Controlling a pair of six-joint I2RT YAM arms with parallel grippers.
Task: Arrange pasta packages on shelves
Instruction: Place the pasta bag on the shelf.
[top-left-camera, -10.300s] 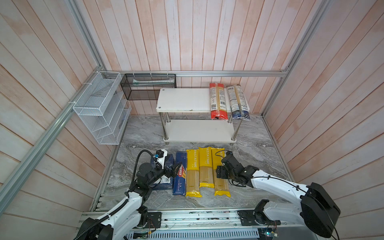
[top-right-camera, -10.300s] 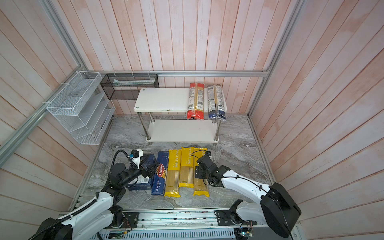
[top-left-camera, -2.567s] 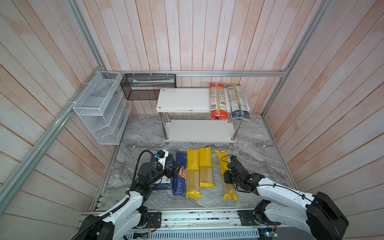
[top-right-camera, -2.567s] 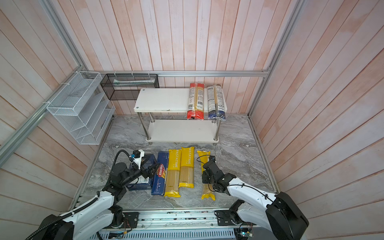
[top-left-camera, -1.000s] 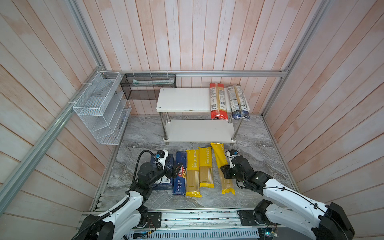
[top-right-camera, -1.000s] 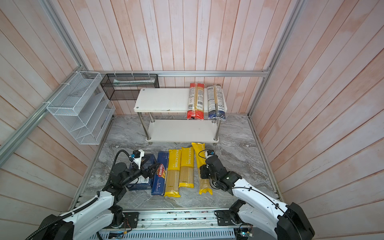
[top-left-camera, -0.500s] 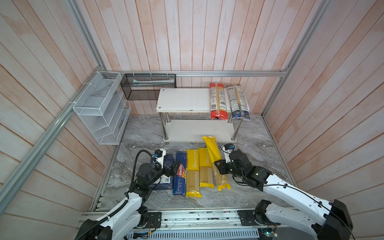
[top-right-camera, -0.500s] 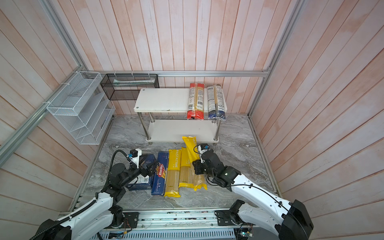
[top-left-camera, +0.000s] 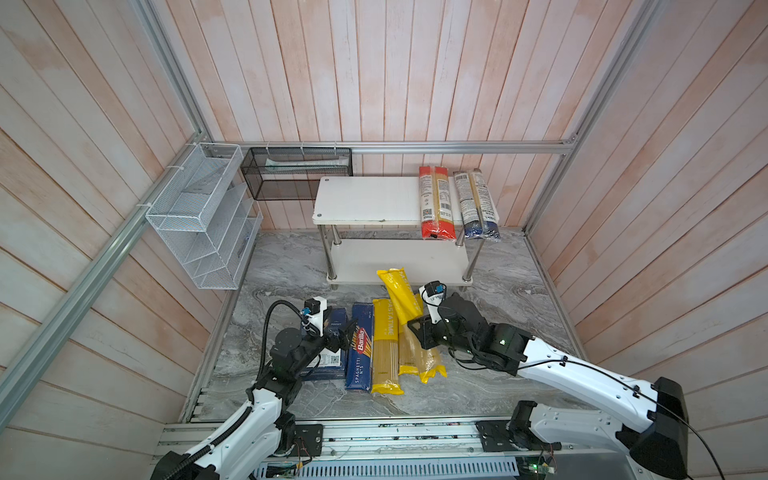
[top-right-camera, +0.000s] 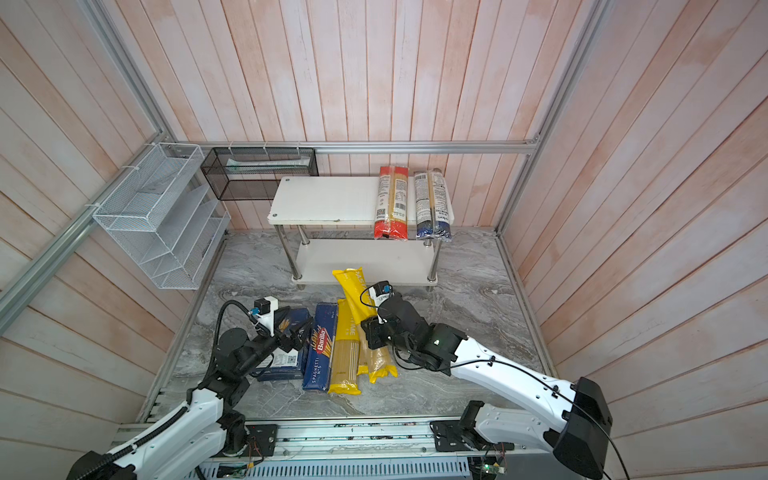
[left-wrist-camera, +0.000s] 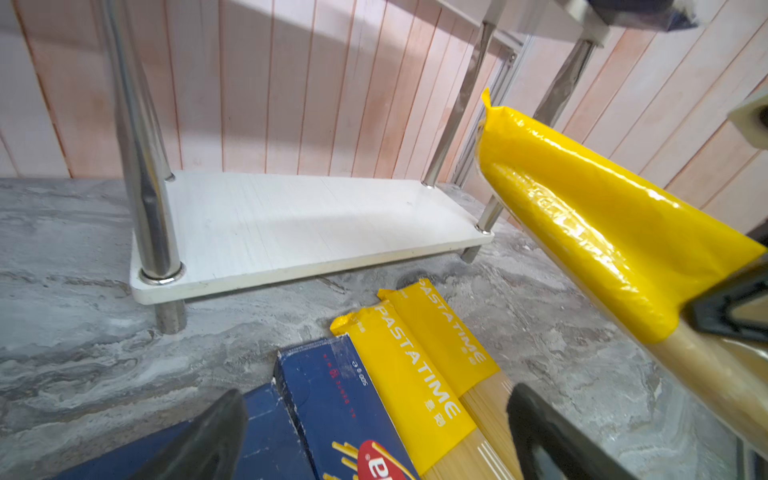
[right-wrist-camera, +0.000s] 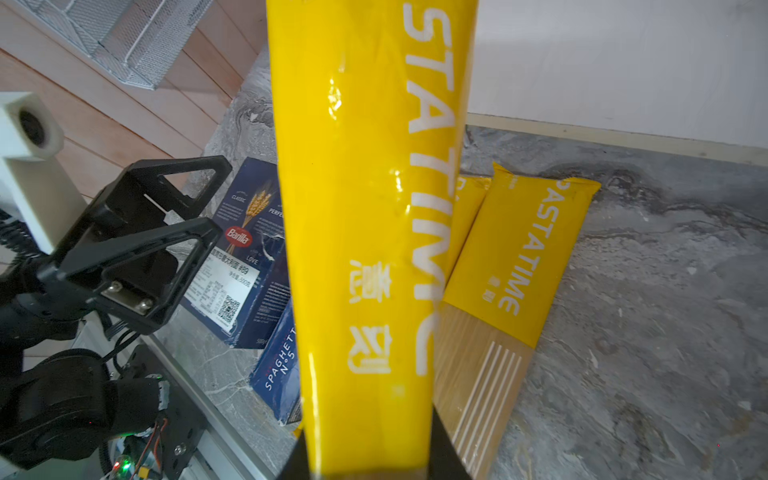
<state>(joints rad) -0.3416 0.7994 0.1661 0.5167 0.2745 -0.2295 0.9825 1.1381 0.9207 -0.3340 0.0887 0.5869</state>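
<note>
My right gripper (top-left-camera: 419, 330) is shut on a yellow PASTATIME bag (top-left-camera: 399, 291) near its middle. The bag hangs tilted above the floor, its yellow end (left-wrist-camera: 582, 216) reaching toward the front edge of the lower shelf (top-left-camera: 395, 259). Two more yellow bags (top-left-camera: 384, 349) and two dark blue Barilla boxes (top-left-camera: 360, 349) lie side by side on the marble floor. My left gripper (top-left-camera: 340, 336) stands open just above the boxes. On the right of the upper shelf (top-left-camera: 365, 199) lie a red-ended bag (top-left-camera: 434, 203) and a dark-blue-ended bag (top-left-camera: 476, 203).
A white wire basket (top-left-camera: 199, 216) hangs on the left wall, and a black mesh basket (top-left-camera: 297, 172) on the back rail. Chrome legs (left-wrist-camera: 141, 145) stand at the rack's corners. Wooden walls close three sides. The arms' base rail (top-left-camera: 374, 432) runs along the front.
My right gripper has lifted the yellow bag off the floor and swung it left, over the other yellow bags, with its far end nearer the lower shelf. The left arm has barely moved.
</note>
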